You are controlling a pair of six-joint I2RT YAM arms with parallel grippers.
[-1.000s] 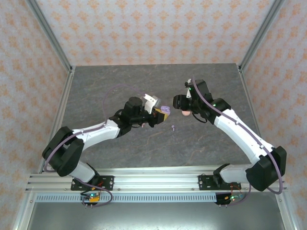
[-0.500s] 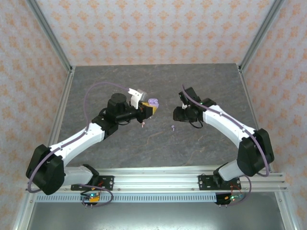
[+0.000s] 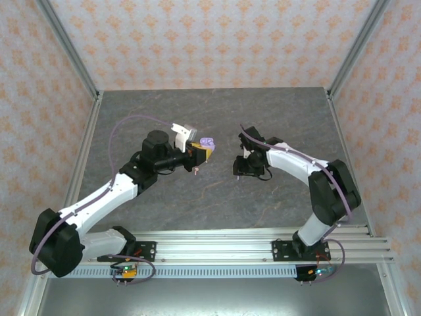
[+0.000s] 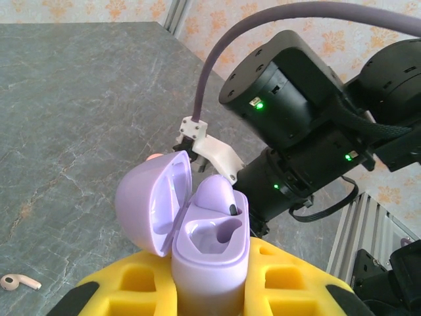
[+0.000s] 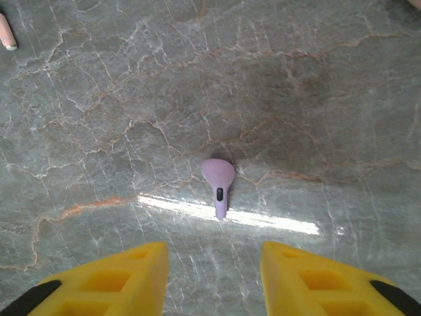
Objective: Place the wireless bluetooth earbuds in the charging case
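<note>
Earbud [image 5: 218, 183] just ahead of right pincer [image 5: 214, 263]

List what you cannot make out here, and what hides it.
Left wrist view: lilac charging case, lower body hidden between yellow fingers and cut by the bottom edge.
Left wrist view: pink thing mostly hidden behind the case's open lid.
Right wrist view: pink object cut off by the left edge.
Top view: the case's sockets, too small.

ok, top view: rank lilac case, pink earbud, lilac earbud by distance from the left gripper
1. lilac case, clamped in the left gripper.
2. pink earbud, on the table just toward the bases.
3. lilac earbud, farther right, under the right gripper.
</note>
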